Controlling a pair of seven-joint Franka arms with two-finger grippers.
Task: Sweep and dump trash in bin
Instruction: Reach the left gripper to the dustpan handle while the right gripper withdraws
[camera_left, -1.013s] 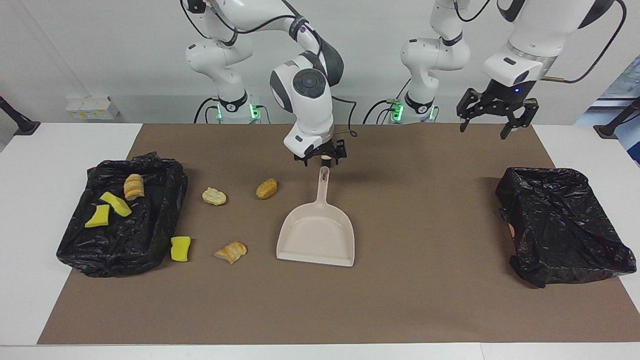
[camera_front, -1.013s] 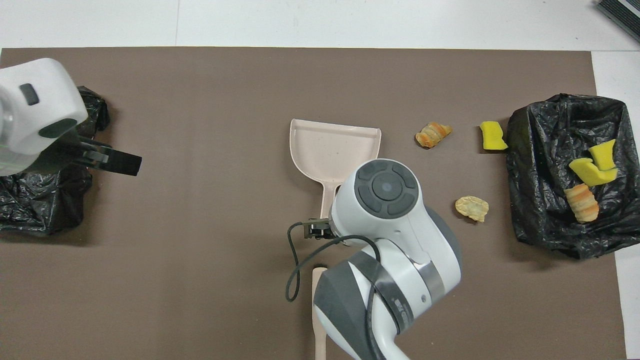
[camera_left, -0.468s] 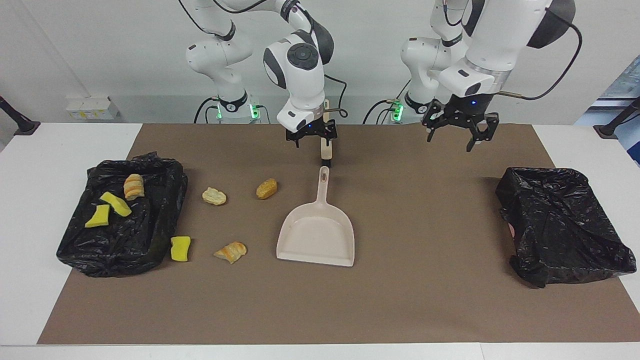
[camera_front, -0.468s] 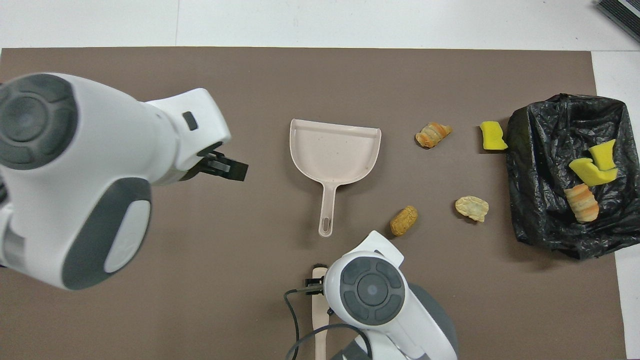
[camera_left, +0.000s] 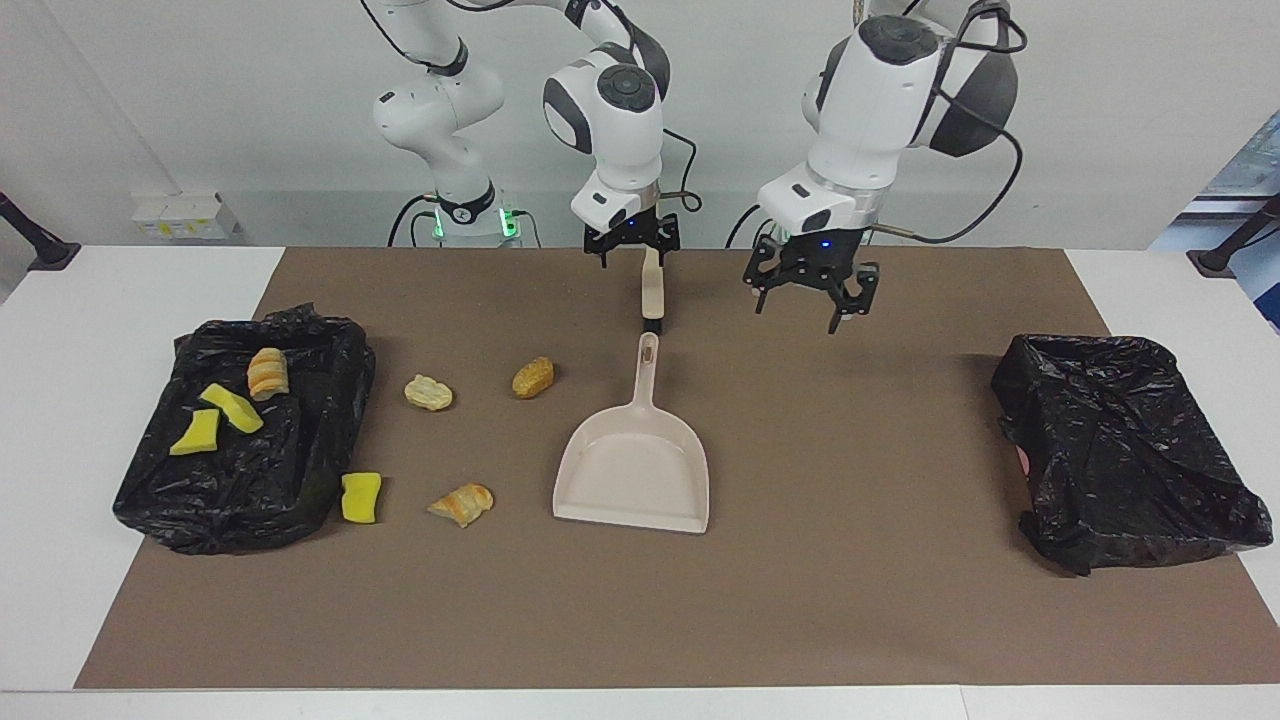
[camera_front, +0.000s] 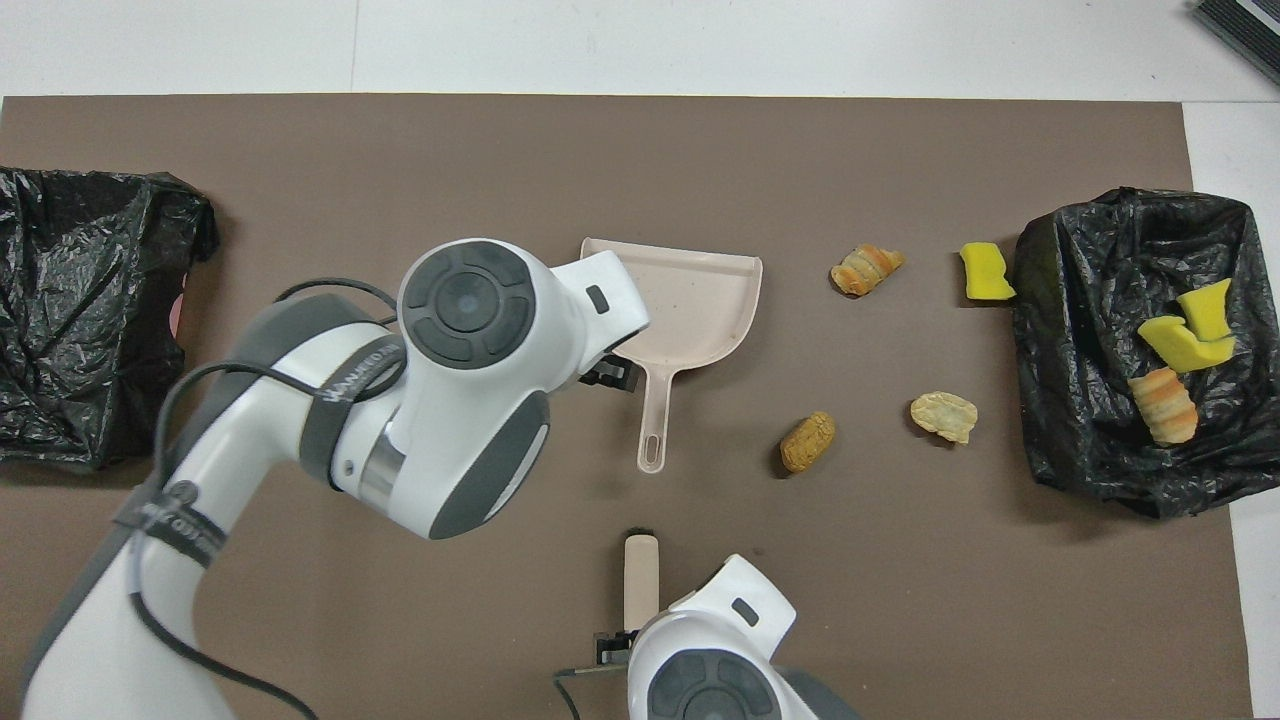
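Note:
Four trash pieces lie on the mat: a yellow sponge chunk (camera_left: 361, 497) (camera_front: 986, 272), a croissant bit (camera_left: 462, 503) (camera_front: 866, 270), a pale bread bit (camera_left: 428, 392) (camera_front: 944, 416) and a brown bit (camera_left: 533, 377) (camera_front: 808, 441). Two sponge chunks (camera_left: 215, 418) (camera_front: 1192, 325) and a croissant bit (camera_left: 267, 372) (camera_front: 1163, 404) lie in the black-lined bin (camera_left: 300, 470) (camera_front: 1070, 400). The beige dustpan (camera_left: 632, 470) (camera_front: 700, 300) lies mid-mat. My right gripper (camera_left: 634, 248) (camera_front: 612, 640) is open over the beige brush's (camera_left: 651, 290) (camera_front: 640, 575) handle. My left gripper (camera_left: 812, 300) (camera_front: 608, 374) is open, raised beside the dustpan's handle.
A second black-lined bin (camera_left: 1130, 450) (camera_front: 80, 320) stands at the left arm's end of the brown mat (camera_left: 850, 600). White table shows around the mat.
My left arm has swung from over the bin at its end to the middle of the mat. My right gripper has drawn back from the dustpan's handle along the brush. The trash, dustpan and brush lie still.

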